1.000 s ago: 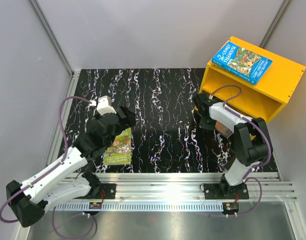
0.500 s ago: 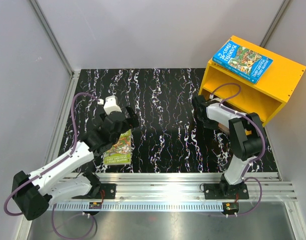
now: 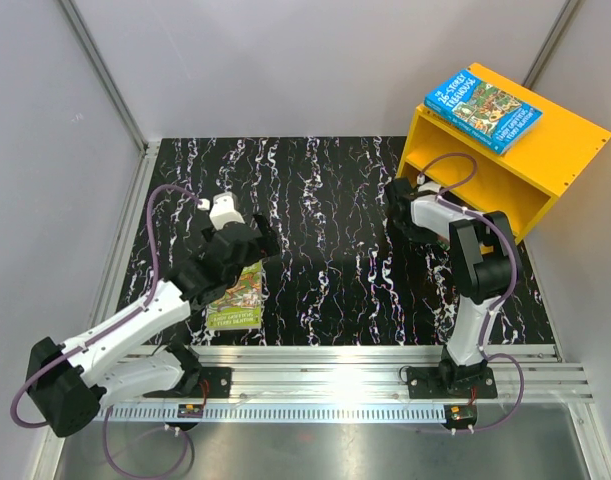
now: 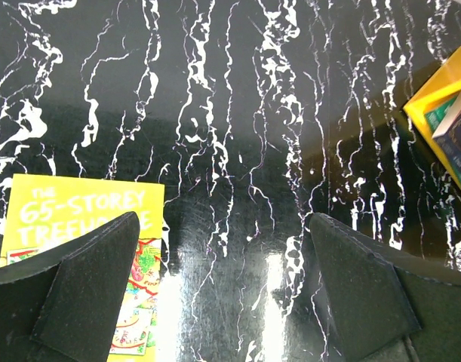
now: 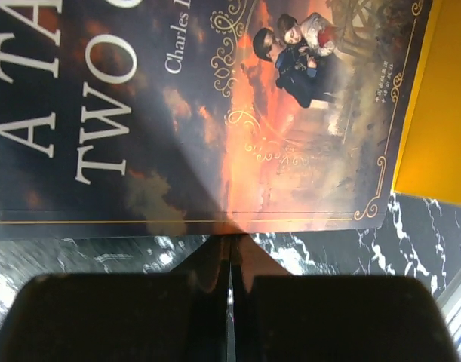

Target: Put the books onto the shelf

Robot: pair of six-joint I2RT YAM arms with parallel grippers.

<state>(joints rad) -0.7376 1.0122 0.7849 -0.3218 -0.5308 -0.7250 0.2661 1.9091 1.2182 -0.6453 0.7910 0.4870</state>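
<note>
A green-and-yellow book [image 3: 237, 297] lies flat near the front left and shows at the left of the left wrist view [image 4: 79, 207]. My left gripper [image 3: 243, 243] hovers just beyond it, open and empty [image 4: 224, 226], over bare tabletop. A blue book [image 3: 482, 110] lies on top of the yellow shelf [image 3: 545, 160]. My right gripper [image 5: 230, 237] is shut, and its tips touch the near edge of a dark brown book [image 5: 215, 113] lying flat at the mouth of the shelf [image 5: 441, 98]. In the top view the right gripper [image 3: 413, 230] and arm hide most of that book.
The tabletop is black marble-patterned [image 3: 325, 220] with grey walls on the left, back and right. A metal rail [image 3: 325, 365] runs along the front by the arm bases. The left wrist view shows the shelf's corner [image 4: 430, 113] with book edges [image 4: 456, 132] inside.
My right arm has pushed toward the shelf with the dark book, and the shelf with the blue book has slid slightly back. My left gripper has moved a little right and forward, still open.
</note>
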